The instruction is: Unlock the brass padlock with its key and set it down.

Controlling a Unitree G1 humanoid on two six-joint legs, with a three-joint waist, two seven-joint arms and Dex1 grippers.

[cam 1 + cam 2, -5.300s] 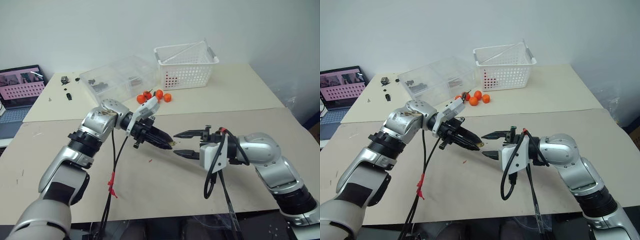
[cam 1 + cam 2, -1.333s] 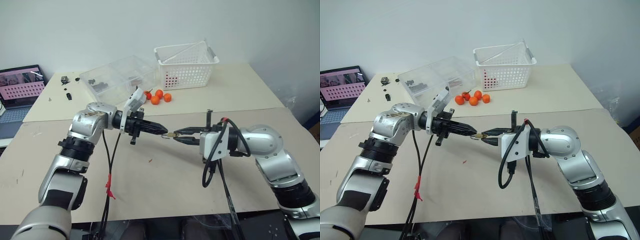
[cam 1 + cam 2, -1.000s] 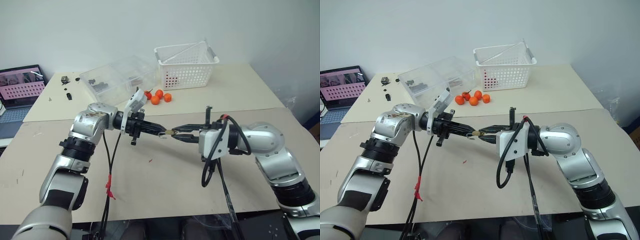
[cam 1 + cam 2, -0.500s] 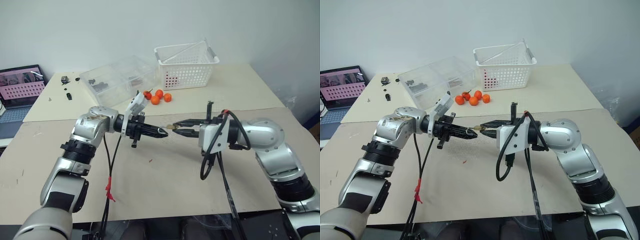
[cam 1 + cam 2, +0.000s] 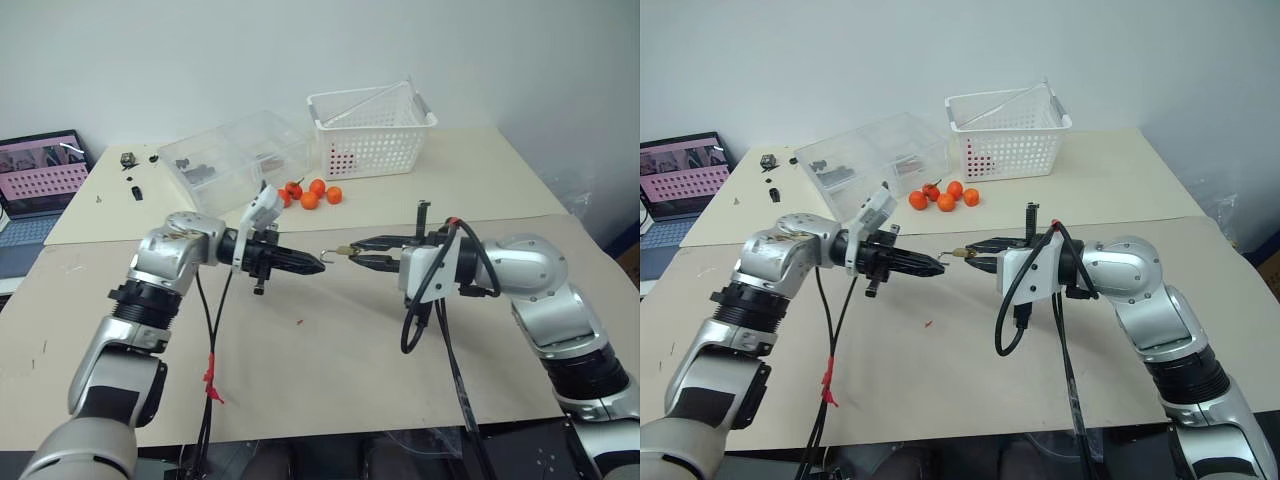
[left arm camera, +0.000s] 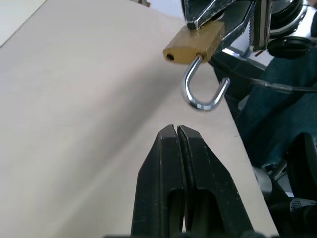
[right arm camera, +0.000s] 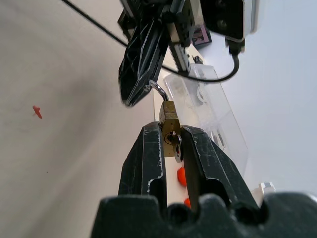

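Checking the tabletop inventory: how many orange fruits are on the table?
5, clustered on the far table between the clear plastic box and the white basket. More may hide behind.

Left gripper (image 6: pixel 176 130) pulled back left, off brass padlock (image 6: pixel 194 43); gap now between them. Shackle (image 6: pixel 203 88) hangs open. Right gripper (image 7: pixel 171 135) slightly higher than before.
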